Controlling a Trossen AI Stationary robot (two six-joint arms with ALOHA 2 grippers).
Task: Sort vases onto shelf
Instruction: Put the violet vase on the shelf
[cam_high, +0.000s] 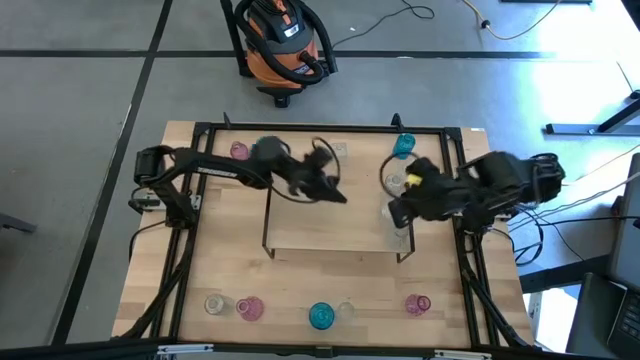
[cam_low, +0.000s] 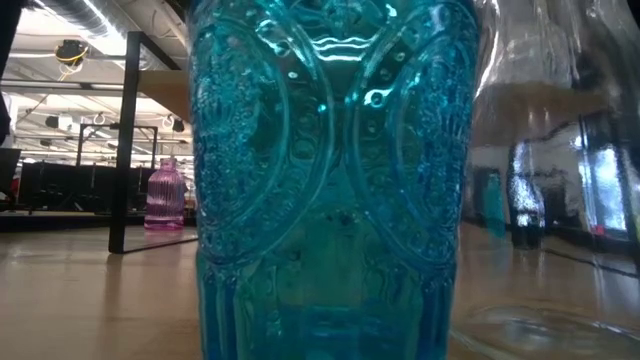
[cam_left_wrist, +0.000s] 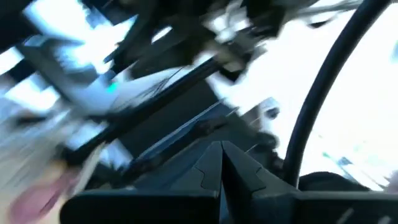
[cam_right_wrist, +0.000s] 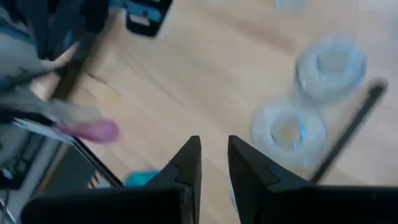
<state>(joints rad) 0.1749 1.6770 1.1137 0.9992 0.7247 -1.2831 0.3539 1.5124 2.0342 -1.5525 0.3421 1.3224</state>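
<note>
Now, along the near edge of the counter (cam_high: 230, 270), five vases are seen in a row: clear, pink, the teal vase (cam_high: 321, 316) at 6 o'clock, another clear one, pink. Embossed, ribbed glass is shown up close: hard, slick, brittle, probably light; a hold low on the narrow neck would be judged safest. Further in, the shelf (cam_high: 330, 225), pale wood with thin dark brackets, is reached. At its 3 o'clock end a clear vase (cam_high: 398, 232) stands beneath the right hand (cam_high: 397, 210), fingers slightly parted, empty. Over the shelf's middle, the left hand (cam_high: 335, 192) is held pressed together.
</note>
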